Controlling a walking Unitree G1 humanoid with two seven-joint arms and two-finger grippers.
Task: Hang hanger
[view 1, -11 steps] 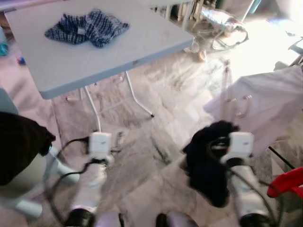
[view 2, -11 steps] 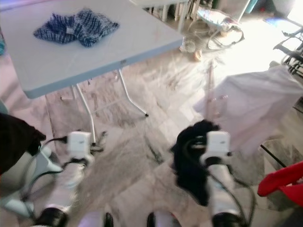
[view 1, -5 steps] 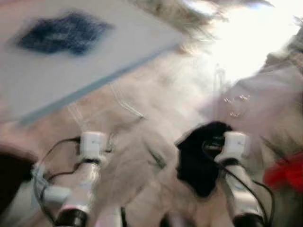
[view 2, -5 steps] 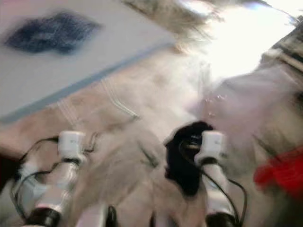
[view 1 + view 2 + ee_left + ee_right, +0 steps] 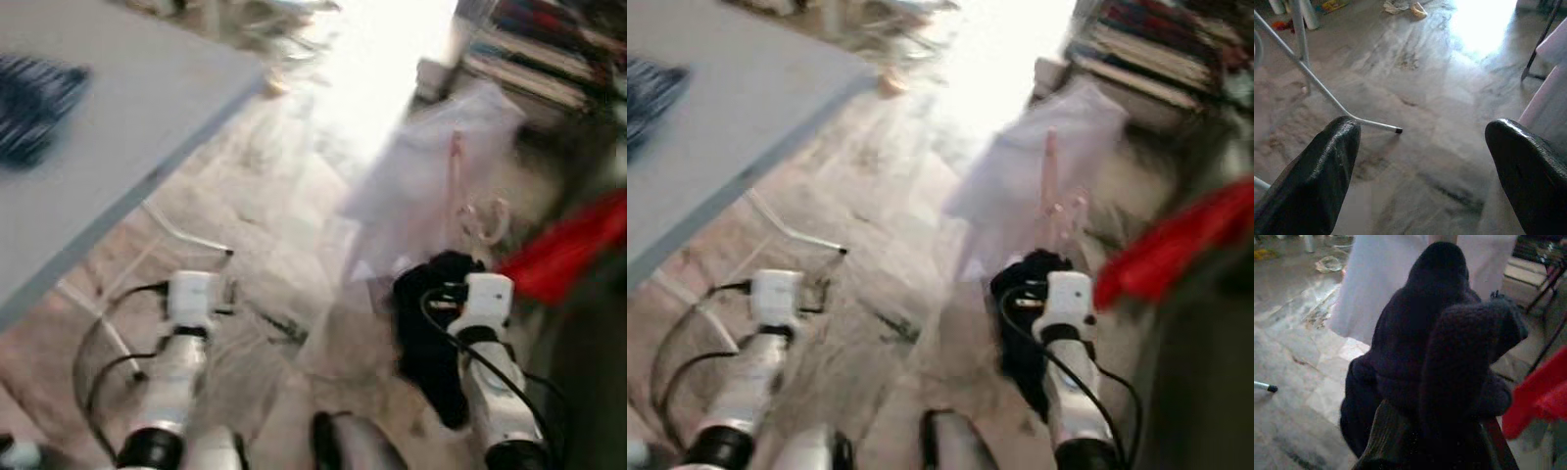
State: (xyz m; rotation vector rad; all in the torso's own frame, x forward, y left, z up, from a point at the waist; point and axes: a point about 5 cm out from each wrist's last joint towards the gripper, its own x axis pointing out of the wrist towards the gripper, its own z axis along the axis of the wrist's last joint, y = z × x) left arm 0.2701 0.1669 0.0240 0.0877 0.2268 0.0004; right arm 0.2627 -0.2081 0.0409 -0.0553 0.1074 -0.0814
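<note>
Right end effector [image 5: 460, 286] carries a dark garment [image 5: 431, 338] bunched over its fingers; pinch state cannot be told; hanger itself not discernible under the cloth. Left end effector [image 5: 1425, 161] spread wide, empty, over the floor [image 5: 1415, 88]. White garment [image 5: 426, 171] and red garment [image 5: 563, 250] hang just ahead; judged step: approach; steady the blurred view before raising; keep the load clear of the white garment.

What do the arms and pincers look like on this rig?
Both arms are silver tubes ending in a white boxy wrist block, with loose black cables looping off each. The left pincer has two long, rounded black fingers with a leathery sheen. The right pincer's fingers are mostly covered by dark cloth.
</note>
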